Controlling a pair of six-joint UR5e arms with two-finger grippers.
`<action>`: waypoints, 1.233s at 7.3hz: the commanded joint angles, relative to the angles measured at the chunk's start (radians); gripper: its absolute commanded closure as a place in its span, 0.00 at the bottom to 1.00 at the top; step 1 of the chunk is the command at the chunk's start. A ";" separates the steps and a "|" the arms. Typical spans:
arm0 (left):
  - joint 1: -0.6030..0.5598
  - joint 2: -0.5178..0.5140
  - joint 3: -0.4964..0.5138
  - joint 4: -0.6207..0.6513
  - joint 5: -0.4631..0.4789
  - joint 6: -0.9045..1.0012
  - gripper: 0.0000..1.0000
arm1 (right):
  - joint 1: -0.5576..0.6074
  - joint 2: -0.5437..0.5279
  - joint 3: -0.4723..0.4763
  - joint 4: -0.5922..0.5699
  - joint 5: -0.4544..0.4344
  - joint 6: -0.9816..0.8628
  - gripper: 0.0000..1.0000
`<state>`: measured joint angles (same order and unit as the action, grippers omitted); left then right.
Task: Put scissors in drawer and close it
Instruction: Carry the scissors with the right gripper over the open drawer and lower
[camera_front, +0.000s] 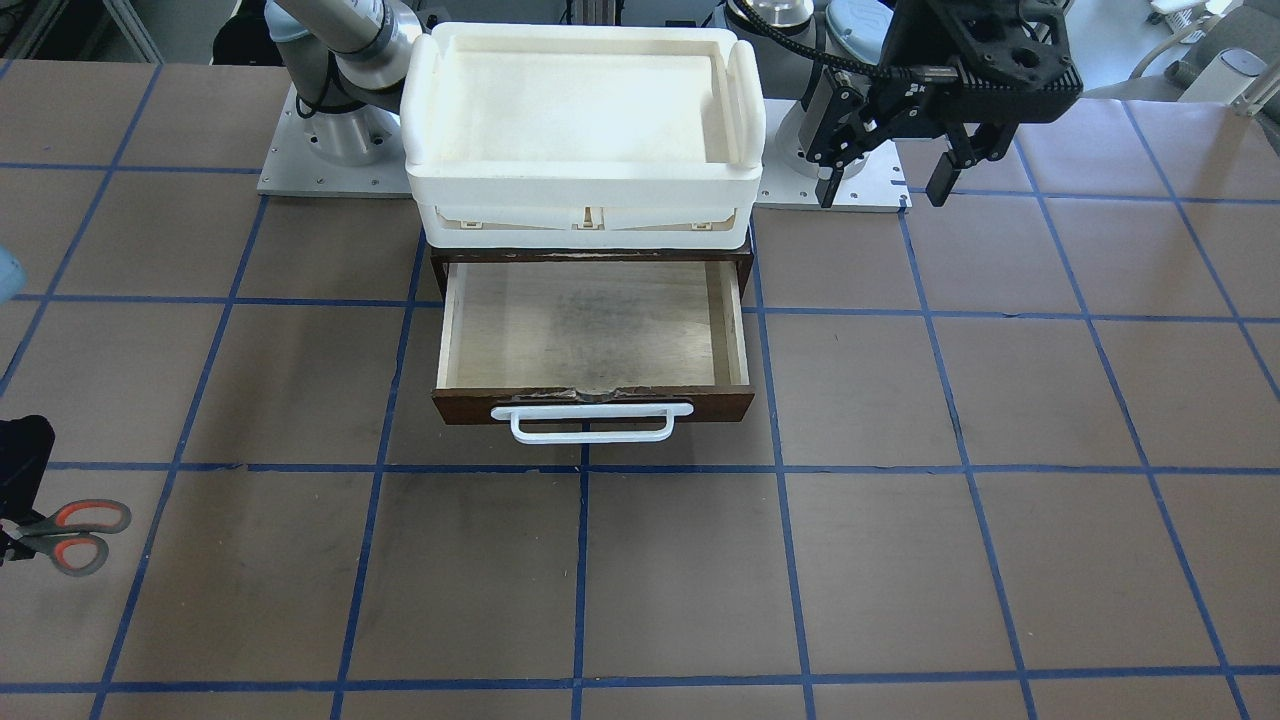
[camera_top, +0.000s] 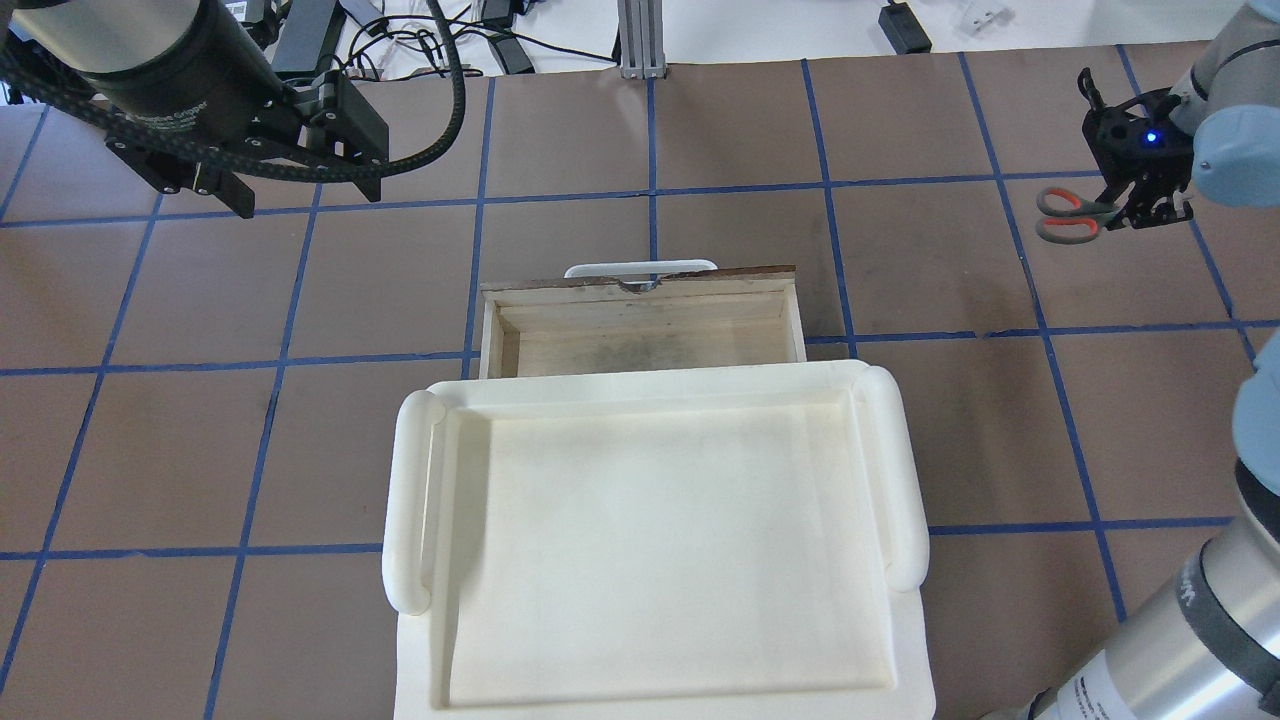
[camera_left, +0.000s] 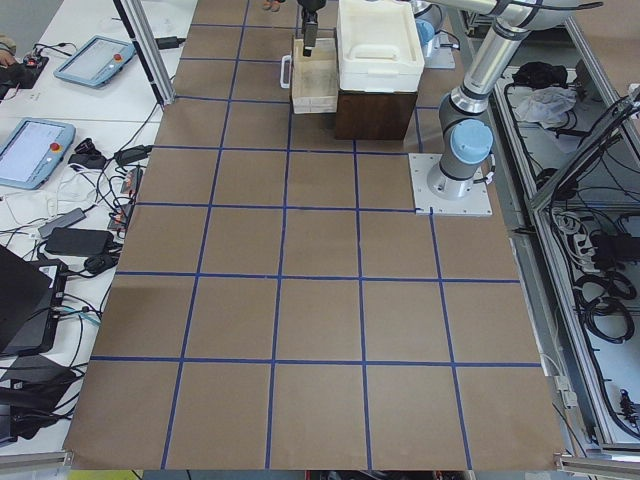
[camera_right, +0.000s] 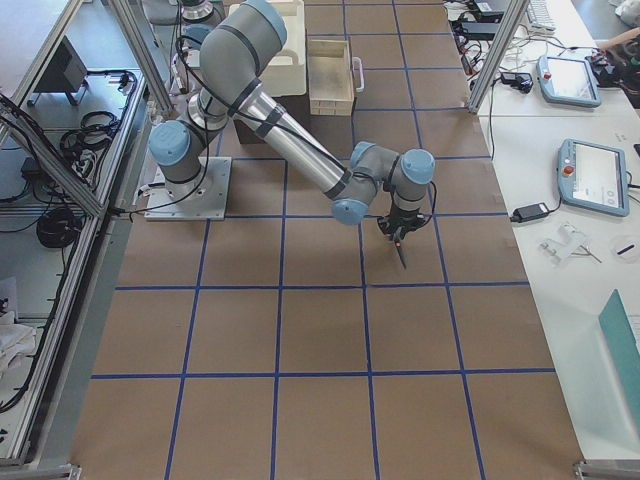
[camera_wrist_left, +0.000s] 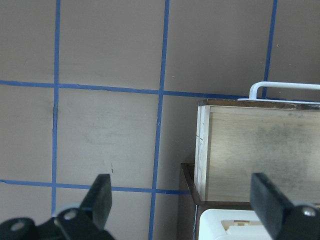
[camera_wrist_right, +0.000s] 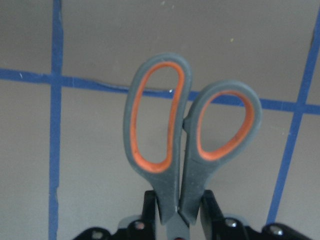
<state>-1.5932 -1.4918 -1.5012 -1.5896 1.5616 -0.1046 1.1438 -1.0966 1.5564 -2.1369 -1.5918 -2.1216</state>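
The right gripper's (camera_wrist_right: 180, 216) fingers (camera_wrist_right: 149, 202) pinch the scissors (camera_wrist_right: 192, 195) near the pivot, with the orange-lined loops sticking out. They are well off to the right of the drawer (camera_front: 720, 405), which stands pulled open. The left gripper (camera_top: 300, 192) hangs with its fingers spread wide.

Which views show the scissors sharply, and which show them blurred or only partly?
Right wrist view: the scissors are very close and slightly soft. Front-facing view: sharp, but only the handles show, at the frame's edge. Overhead view: small, fairly sharp, no glare.
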 joint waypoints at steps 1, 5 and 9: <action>-0.023 -0.018 0.015 0.020 -0.006 -0.029 0.00 | 0.109 -0.110 -0.001 0.119 0.001 0.144 1.00; -0.103 -0.082 0.065 0.083 -0.012 -0.106 0.00 | 0.425 -0.255 -0.001 0.310 -0.005 0.596 1.00; -0.002 -0.033 0.047 0.037 -0.011 0.046 0.00 | 0.681 -0.258 -0.001 0.350 0.006 0.825 1.00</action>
<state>-1.6334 -1.5419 -1.4474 -1.5328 1.5509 -0.0866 1.7468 -1.3558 1.5555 -1.7909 -1.5911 -1.3558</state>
